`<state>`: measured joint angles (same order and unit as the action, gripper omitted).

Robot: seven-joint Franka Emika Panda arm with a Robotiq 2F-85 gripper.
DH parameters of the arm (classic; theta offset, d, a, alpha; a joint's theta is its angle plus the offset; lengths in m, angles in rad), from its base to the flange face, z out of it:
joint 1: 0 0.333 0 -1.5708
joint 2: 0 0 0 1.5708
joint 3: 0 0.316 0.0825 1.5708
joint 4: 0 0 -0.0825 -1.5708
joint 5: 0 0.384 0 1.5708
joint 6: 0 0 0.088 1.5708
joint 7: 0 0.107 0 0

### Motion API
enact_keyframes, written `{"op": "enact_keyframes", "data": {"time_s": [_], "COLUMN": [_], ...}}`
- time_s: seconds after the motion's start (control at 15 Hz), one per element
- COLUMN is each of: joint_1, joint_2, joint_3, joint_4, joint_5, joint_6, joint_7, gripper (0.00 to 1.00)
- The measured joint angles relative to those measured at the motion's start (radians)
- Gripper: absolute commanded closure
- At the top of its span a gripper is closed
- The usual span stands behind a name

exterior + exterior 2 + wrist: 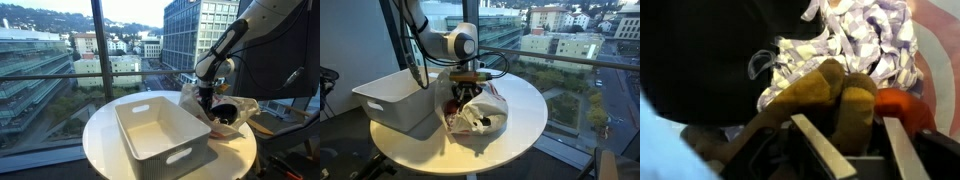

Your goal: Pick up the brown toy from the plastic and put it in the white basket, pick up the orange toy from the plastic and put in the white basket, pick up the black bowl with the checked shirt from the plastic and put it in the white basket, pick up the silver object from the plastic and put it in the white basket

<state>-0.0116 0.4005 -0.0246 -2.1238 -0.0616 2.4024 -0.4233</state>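
Note:
In the wrist view a brown toy lies between my gripper's two fingers, which are spread on either side of it, with a dark gap on the right side. An orange toy lies just right of it. A black bowl fills the upper left, with the checked shirt beside it. In both exterior views the gripper is down in the plastic bag, next to the white basket. The silver object is not visible.
The basket and the plastic bag sit on a round white table beside large windows. The basket's inside looks empty. A dark chair or equipment stands behind the table.

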Motion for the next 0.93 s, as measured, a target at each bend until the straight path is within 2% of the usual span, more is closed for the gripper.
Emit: {"op": "enact_keyframes", "data": {"time_s": [0.2,0.33,0.47,0.8,0.93], "joint_1": [0.001,-0.004,-0.005,-0.005,0.001], "joint_2": [-0.010,-0.024,-0.050,-0.164,-0.221], "joint_3": [0.011,0.025,0.029,0.027,0.034], "joint_4": [0.000,0.006,0.025,0.063,0.081], "joint_5": [-0.012,-0.003,-0.002,-0.038,-0.064], "joint_6": [-0.036,-0.107,-0.239,-0.651,-0.815], "joint_7": [0.041,0.044,0.052,0.107,0.093], "gripper": [0.93,0.92,0.89,0.89,0.89]}}
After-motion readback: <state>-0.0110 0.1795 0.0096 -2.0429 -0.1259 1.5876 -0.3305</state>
